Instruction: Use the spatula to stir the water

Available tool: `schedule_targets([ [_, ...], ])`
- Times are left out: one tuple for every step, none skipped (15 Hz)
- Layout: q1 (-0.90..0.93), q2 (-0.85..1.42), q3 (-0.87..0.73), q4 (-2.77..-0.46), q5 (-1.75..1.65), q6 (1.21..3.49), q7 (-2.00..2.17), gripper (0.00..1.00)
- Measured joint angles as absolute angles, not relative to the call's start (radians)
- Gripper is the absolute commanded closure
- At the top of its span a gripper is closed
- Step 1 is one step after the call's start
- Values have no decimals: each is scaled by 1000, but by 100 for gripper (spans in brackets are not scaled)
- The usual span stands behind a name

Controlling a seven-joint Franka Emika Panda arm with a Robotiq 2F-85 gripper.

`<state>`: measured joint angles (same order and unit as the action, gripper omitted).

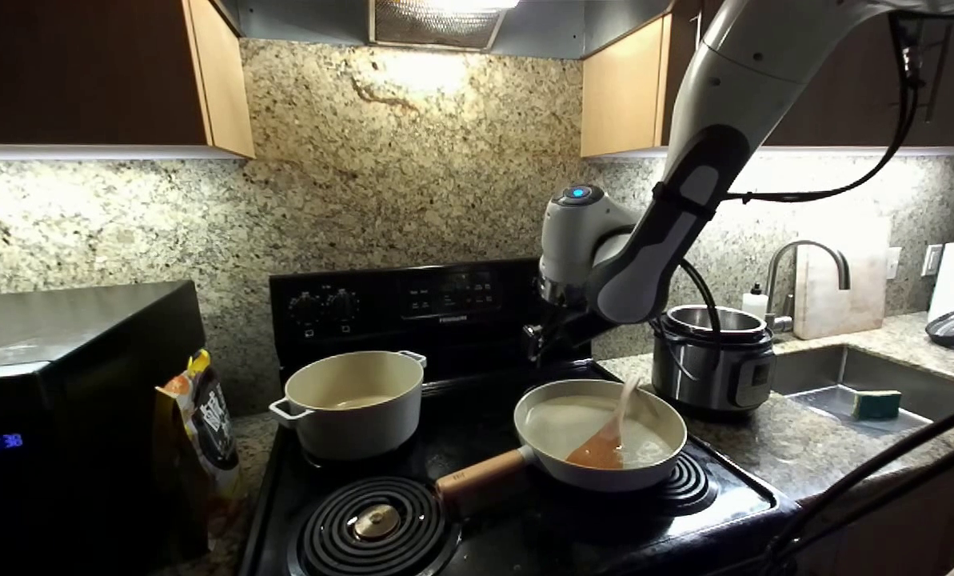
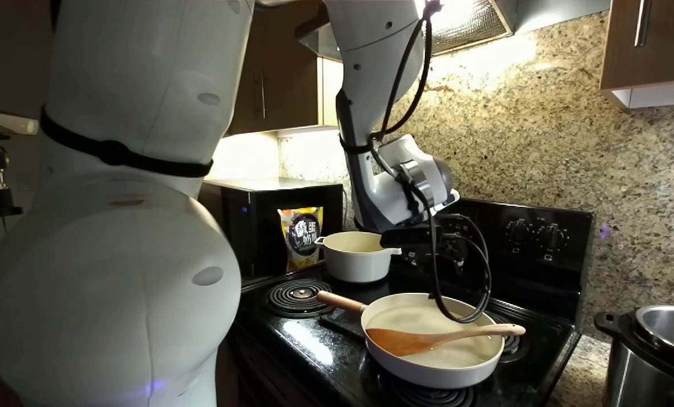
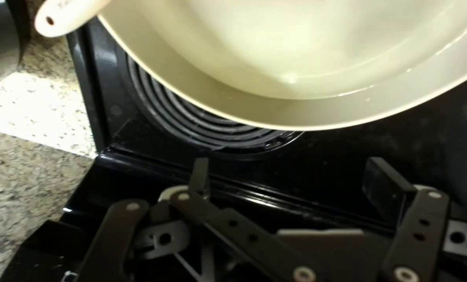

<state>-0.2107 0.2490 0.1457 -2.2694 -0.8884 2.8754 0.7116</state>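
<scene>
The cream-white pan [image 1: 604, 480] sits on the stove and holds shallow, pale water [image 1: 564, 420]. In it rests the wooden spatula [image 2: 404, 341]. Its blade lies in the water and its handle leans over the rim, on the side toward the steel pot. The wrist view catches only the handle's end [image 3: 67, 17], at upper left, plus part of the pan [image 3: 280, 113] and water [image 3: 296, 47]. My gripper [image 3: 288, 164] is open, nothing between its pads, apart from pan and spatula. Both exterior views have it toward the stove's back panel, dark and hard to make out.
A two-handled cream pot [image 1: 365, 428] stands on the stove beside the pan. On the counter is a steel pot [image 1: 688, 376], with a sink [image 1: 816, 372] further along. A snack bag [image 2: 303, 237] leans by the microwave [image 2: 257, 226]. An arm cable [image 2: 486, 277] loops down in front of the pan.
</scene>
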Motion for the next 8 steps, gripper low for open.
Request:
schedule_targets([
  [-245,249,206,-2274,-812,2852,641,0],
  [-278,245,266,-2273,-730,2814,570,0],
  [-311,235,324,-2264,-646,2763,498,0],
  [-333,220,366,-2248,-562,2700,429,0],
  [-341,197,390,-2224,-493,2623,373,0],
  [-313,167,369,-2197,-430,2539,323,0],
  [-256,135,313,-2171,-388,2451,287,0],
  [-229,110,285,-2147,-383,2361,278,0],
])
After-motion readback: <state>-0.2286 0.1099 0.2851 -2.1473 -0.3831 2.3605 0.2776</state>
